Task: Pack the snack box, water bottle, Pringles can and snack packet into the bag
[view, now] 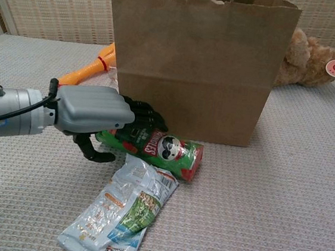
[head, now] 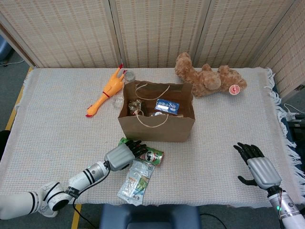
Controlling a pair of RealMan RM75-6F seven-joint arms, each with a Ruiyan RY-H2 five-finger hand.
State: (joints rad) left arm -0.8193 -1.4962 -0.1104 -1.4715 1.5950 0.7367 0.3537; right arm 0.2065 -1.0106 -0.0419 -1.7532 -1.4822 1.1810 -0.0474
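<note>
A green Pringles can (head: 151, 155) (view: 167, 152) lies on its side just in front of the brown paper bag (head: 157, 130) (view: 197, 74). My left hand (head: 122, 155) (view: 93, 115) is over the can's left end, fingers laid across its top against the bag and thumb hooked low in front; the grasp is not closed. The snack packet (head: 136, 181) (view: 124, 211) lies flat just in front of the can. Inside the upright bag sits a blue snack box (head: 167, 106) beside another item I cannot make out. My right hand (head: 257, 168) rests open at the table's front right.
A brown teddy bear (head: 209, 78) (view: 318, 57) lies behind the bag to the right. A yellow rubber chicken (head: 107, 90) (view: 89, 69) lies behind it to the left, with a small clear object (head: 129, 75) beside it. Folding screens stand behind the table.
</note>
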